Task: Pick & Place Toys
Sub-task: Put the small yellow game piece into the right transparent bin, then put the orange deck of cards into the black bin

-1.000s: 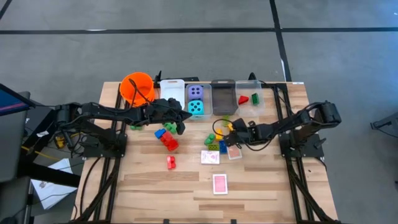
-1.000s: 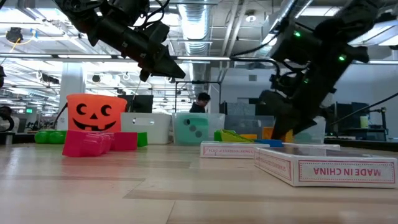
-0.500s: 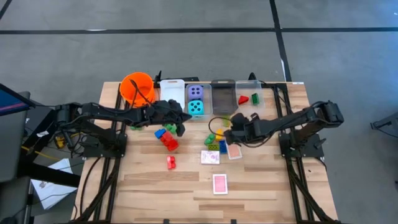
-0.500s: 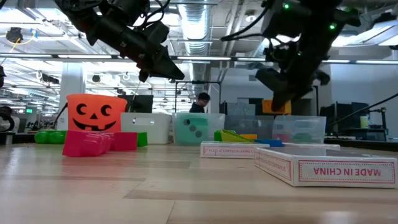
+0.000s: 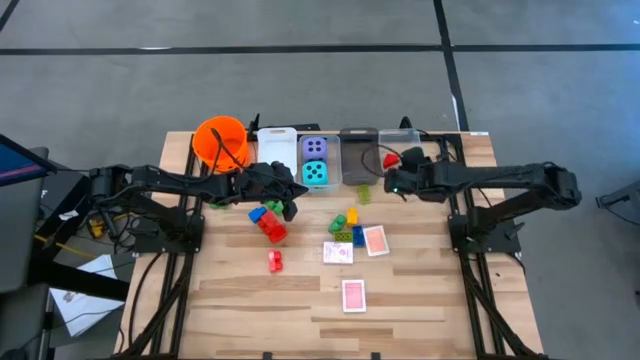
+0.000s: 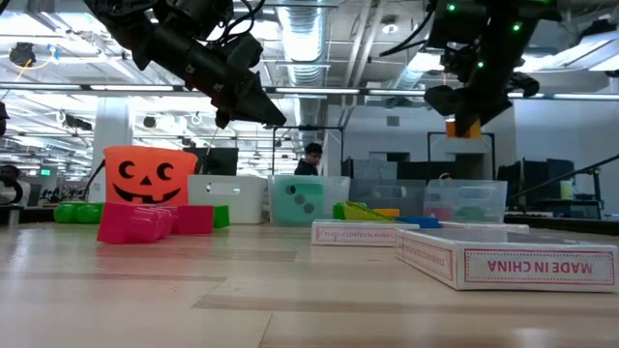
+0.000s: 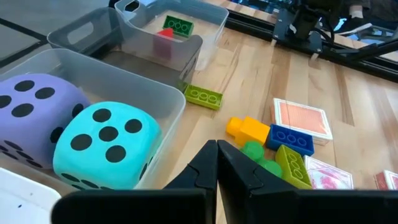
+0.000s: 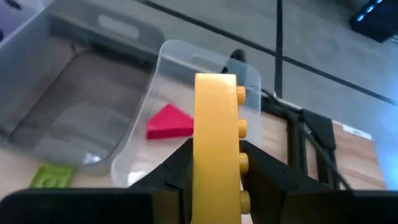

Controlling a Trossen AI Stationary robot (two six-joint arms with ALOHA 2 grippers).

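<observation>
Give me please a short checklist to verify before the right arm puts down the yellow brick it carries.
1. Right tool grips the yellow brick firmly, brick upright between the fingers: ok.
2. Brick lifted clear of the table, seen in the low view: ok.
3. Tool over the rightmost clear bin: ok, it hangs at the bin's near edge.
4. Room in that bin beside the red piece: ok.
5. Left tool out of the way, shut, near the dice bin: ok.
6. Brick exactly centred over the opening: not yet.
</observation>
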